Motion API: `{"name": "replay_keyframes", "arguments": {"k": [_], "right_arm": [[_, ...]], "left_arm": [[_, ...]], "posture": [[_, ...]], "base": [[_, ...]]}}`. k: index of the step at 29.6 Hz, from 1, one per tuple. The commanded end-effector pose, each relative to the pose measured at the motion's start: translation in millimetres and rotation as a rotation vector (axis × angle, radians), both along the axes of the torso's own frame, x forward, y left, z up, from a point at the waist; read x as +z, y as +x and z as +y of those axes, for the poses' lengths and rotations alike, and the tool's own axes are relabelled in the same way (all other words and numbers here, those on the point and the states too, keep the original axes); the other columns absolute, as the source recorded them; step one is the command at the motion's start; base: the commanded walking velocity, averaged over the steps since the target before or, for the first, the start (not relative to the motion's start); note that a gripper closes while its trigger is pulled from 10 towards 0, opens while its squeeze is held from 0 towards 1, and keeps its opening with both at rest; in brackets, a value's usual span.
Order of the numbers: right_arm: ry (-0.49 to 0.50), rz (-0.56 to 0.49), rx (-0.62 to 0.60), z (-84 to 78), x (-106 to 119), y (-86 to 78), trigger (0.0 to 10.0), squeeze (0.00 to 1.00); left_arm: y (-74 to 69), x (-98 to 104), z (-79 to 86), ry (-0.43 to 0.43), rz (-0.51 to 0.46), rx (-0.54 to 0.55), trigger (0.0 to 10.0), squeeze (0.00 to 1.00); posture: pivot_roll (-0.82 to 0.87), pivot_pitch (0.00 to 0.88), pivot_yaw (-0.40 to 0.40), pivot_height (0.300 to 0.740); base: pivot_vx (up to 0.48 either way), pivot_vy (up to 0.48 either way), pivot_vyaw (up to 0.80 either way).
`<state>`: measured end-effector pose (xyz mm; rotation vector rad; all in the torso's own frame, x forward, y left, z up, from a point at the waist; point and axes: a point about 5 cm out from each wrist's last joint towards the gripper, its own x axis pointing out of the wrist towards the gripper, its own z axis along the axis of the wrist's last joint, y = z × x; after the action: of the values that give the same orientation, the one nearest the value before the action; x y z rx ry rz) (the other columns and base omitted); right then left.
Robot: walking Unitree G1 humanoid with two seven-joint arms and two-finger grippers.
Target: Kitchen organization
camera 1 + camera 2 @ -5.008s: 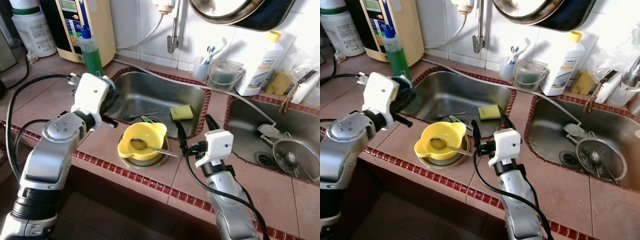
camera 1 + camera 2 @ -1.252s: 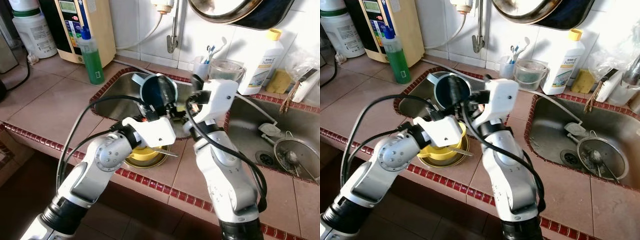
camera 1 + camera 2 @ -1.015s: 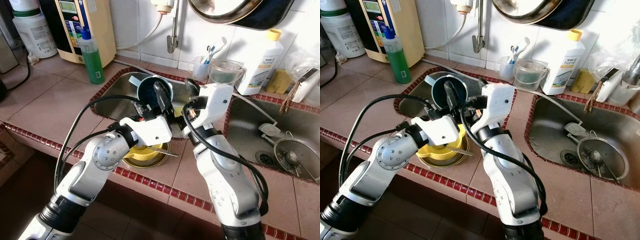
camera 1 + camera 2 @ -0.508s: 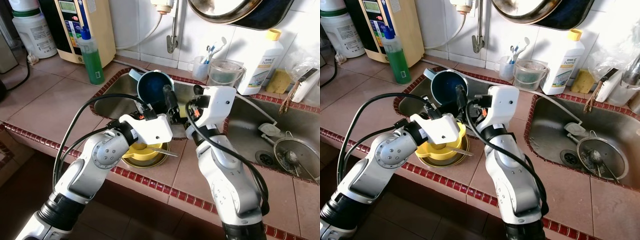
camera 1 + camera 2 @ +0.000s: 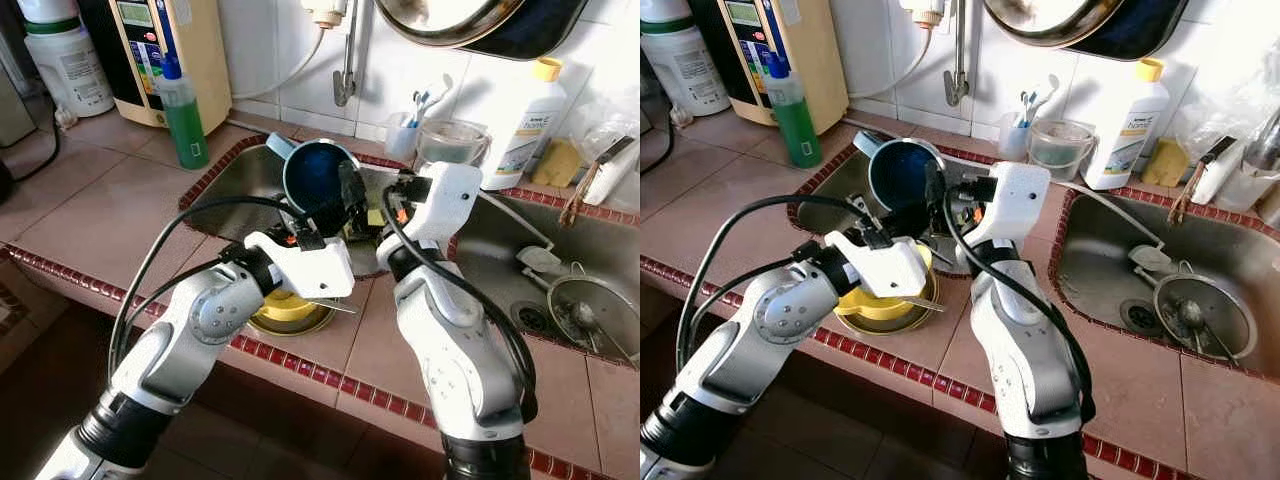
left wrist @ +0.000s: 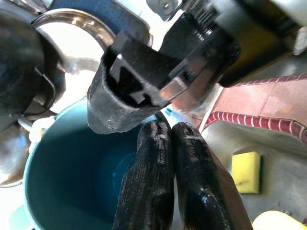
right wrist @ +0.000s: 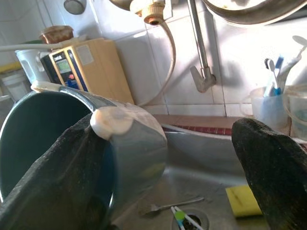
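At centre frame above the sink, the left gripper (jaws pressed together) holds the blue mug, while the right gripper stands wide open beside it.

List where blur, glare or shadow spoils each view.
Left wrist view: the left pincer and blue mug are soft, with a blown-out white patch behind. Right wrist view: fingers of the right pincer are blurred, the wall tiles sharper. Eye views: sharp, with those tiles washed bright.
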<state>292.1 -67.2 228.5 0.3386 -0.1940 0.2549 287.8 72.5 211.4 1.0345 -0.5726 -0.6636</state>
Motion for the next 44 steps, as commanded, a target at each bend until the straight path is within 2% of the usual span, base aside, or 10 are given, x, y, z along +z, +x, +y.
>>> {"name": "replay_keyframes", "arguments": {"k": [1,4,5,6,7,17,44], "right_arm": [[0.053,-0.013,-0.002,4.0,9.8,-0.7,10.0,0.00],[0.054,-0.017,-0.016,3.2,11.5,0.2,10.0,0.00],[0.051,-0.019,-0.035,2.1,12.2,0.6,5.1,0.00],[0.056,-0.015,-0.040,1.5,12.1,1.0,1.6,0.00],[0.059,-0.014,-0.046,1.0,12.1,1.2,0.0,0.00],[0.047,0.012,-0.105,-3.3,10.2,2.4,0.0,0.00],[0.027,0.017,-0.100,0.3,5.8,-0.1,0.0,0.00]], "left_arm": [[-4.2,5.5,-3.2,0.007,-0.039,-0.022,10.0,0.00],[-5.0,5.6,-3.8,0.005,-0.040,-0.025,10.0,0.00],[-5.0,5.3,-3.7,0.003,-0.037,-0.025,10.0,0.00],[-5.1,5.4,-3.7,0.004,-0.038,-0.024,10.0,0.00],[-5.2,5.4,-3.7,0.004,-0.038,-0.024,10.0,0.00],[-6.4,7.7,-4.6,0.001,-0.047,-0.030,10.0,0.00],[-10.5,6.8,-7.6,0.000,-0.034,-0.052,10.0,0.00]], "posture": [[-0.20,0.060,-0.009,0.740],[-0.20,0.060,-0.009,0.740],[-0.20,0.059,-0.009,0.740],[-0.20,0.059,-0.009,0.740],[-0.20,0.059,-0.009,0.740],[-0.19,0.058,-0.009,0.740],[-0.19,0.043,-0.012,0.740]], "base": [[0.000,0.000,0.00],[0.000,0.000,0.00],[0.000,0.000,0.00],[0.000,0.000,0.00],[0.000,0.000,0.00],[0.000,0.000,0.00],[0.000,0.000,0.00]]}}
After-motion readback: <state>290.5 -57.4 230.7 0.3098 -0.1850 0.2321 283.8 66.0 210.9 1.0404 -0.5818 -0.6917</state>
